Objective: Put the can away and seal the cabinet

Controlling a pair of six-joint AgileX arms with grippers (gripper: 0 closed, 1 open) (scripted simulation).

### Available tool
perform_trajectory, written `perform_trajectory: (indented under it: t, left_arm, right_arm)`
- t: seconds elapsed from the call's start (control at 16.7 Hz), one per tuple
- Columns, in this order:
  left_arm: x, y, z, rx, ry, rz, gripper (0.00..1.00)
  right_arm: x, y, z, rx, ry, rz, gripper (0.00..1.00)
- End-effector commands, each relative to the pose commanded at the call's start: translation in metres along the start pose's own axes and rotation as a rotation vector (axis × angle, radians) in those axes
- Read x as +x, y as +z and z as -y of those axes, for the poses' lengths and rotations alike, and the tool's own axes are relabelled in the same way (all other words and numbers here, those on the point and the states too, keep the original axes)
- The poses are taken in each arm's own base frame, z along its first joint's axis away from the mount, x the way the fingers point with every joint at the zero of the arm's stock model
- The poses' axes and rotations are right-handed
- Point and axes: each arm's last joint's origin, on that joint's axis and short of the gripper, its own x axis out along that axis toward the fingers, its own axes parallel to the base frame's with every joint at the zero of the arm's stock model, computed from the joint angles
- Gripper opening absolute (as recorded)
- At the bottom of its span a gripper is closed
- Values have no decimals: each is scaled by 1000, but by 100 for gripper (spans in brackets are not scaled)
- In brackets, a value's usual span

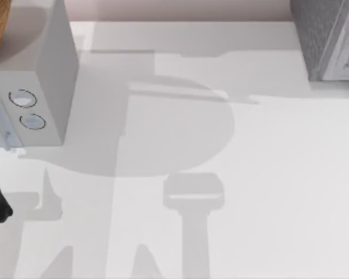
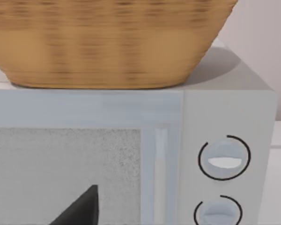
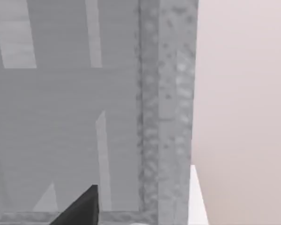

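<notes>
White worktop [image 1: 267, 192], crossed by grey shadows. Far right: dark-grey speckled cabinet [image 1: 328, 38], close before the right gripper [image 3: 79, 208]. Far left: light-grey box with two dials [image 1: 46, 70], woven basket [image 2: 107, 42] on top, facing the left gripper [image 2: 79, 208]. Fingers of both: cannot tell.

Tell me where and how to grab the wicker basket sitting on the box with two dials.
Probably its rim, coming from above: the wicker basket looks too wide to span, and its walls flare outward above the light-grey box, so pinching one wall suits the tool.
</notes>
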Motion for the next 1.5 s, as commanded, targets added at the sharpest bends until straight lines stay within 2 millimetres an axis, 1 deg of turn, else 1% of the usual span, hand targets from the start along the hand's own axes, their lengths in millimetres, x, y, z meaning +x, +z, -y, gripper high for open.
perform_trajectory:
  t: [0.18,0.36,0.48,0.6,0.72,0.84,0.96,1.08,1.32,1.5]
  left_arm:
    - [0,0,0,0,0,0,100]
    - [0,0,0,0,0,0,100]
    - [0,0,0,0,0,0,100]
    - [0,0,0,0,0,0,100]
    - [0,0,0,0,0,0,100]
    - [0,0,0,0,0,0,100]
    - [0,0,0,0,0,0,100]
    - [0,0,0,0,0,0,100]
    - [0,0,0,0,0,0,100]
    - [0,0,0,0,0,0,100]
  right_arm:
    - [8,54,14,-5,0,3,100]
    - [9,117,17,-13,0,8,100]
    - [5,159,10,-17,0,10,100]
    - [-2,196,-1,-19,0,12,100]
    - [-10,228,-15,-20,0,12,100]
    - [-19,253,-30,-19,0,11,100]
    - [-26,270,-43,-16,0,9,100]
    - [-30,279,-50,-13,0,8,100]
    - [-31,280,-52,-12,0,8,100]
    - [-28,280,-52,-12,4,8,100]
